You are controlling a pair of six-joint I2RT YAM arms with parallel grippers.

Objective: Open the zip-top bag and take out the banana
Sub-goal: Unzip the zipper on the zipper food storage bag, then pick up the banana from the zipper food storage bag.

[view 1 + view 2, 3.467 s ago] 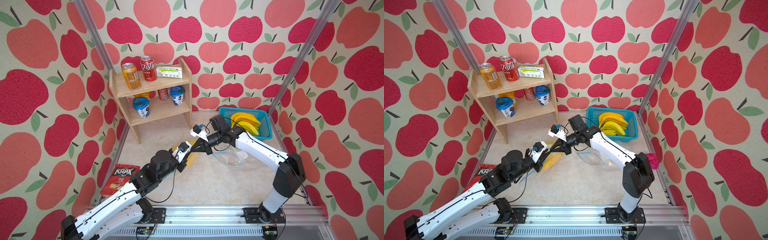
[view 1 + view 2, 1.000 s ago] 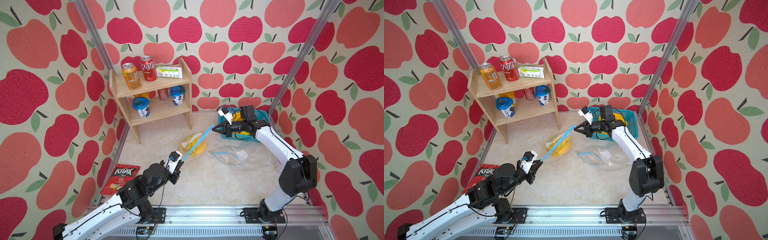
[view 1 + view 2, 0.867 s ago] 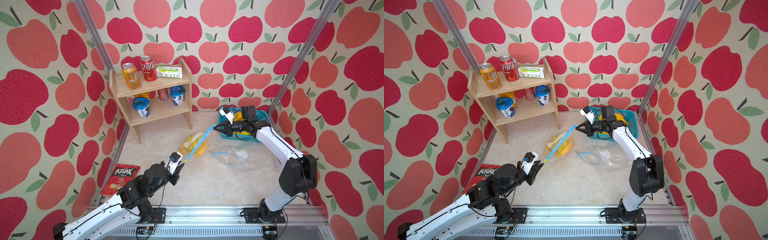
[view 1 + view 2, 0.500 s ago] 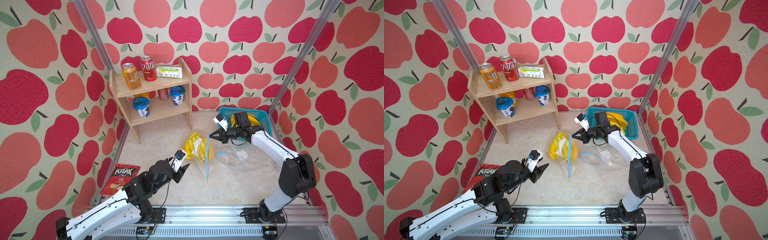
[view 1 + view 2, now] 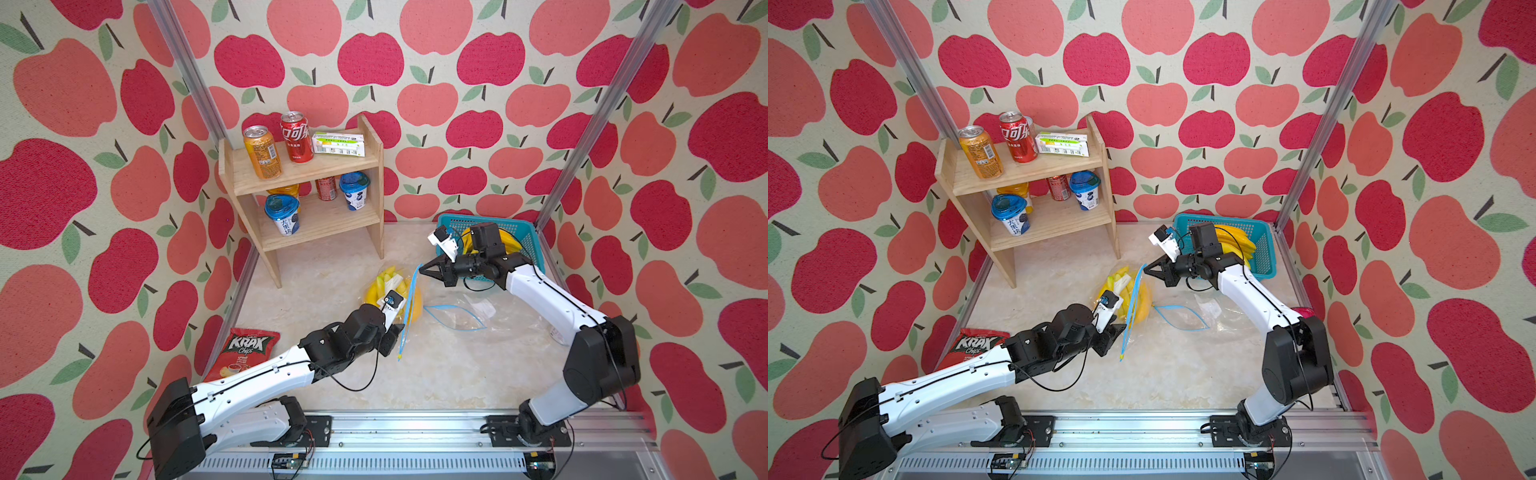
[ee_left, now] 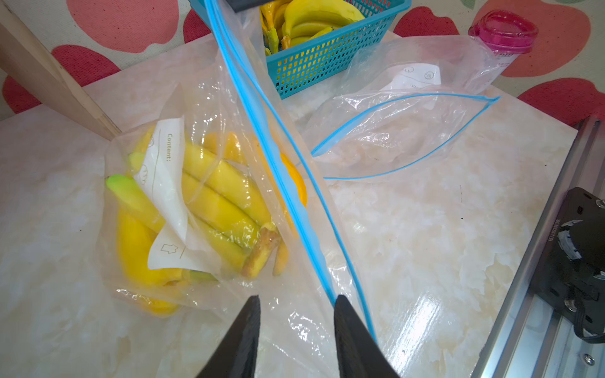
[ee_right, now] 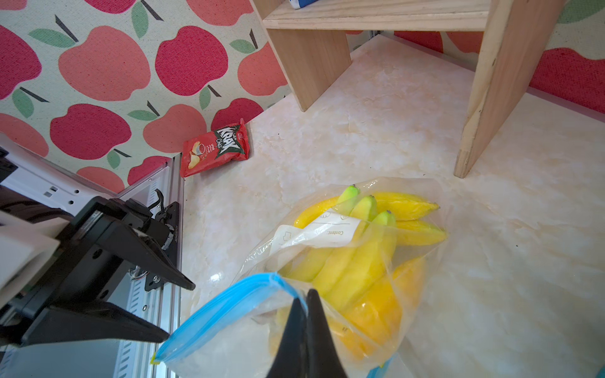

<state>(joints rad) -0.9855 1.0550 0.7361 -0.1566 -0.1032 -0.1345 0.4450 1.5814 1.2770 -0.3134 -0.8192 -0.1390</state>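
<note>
Starting at the wooden shelf (image 5: 376, 195): the zip-top bag (image 6: 209, 108) slumps just before it, banana bunch (image 6: 219, 199) inside, blue zip strip (image 6: 262, 131) pinched in the closed right gripper (image 5: 420, 271) and lifted, we judge, to spread the mouth. The left gripper (image 6: 296, 299) hangs beside the dangling strip, jaws half open, empty; an empty bag (image 5: 461, 318) farther from the shelf obstructs nothing.

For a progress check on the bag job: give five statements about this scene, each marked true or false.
The right hand pinches the zip-top bag's blue zip edge. True.
The bananas lie loose on the table. False: they are inside the bag.
The left hand is shut on the bag. False: it is open, jaws apart.
A second, empty bag lies on the table. True.
The blue basket is empty. False: it holds a banana bunch.
</note>
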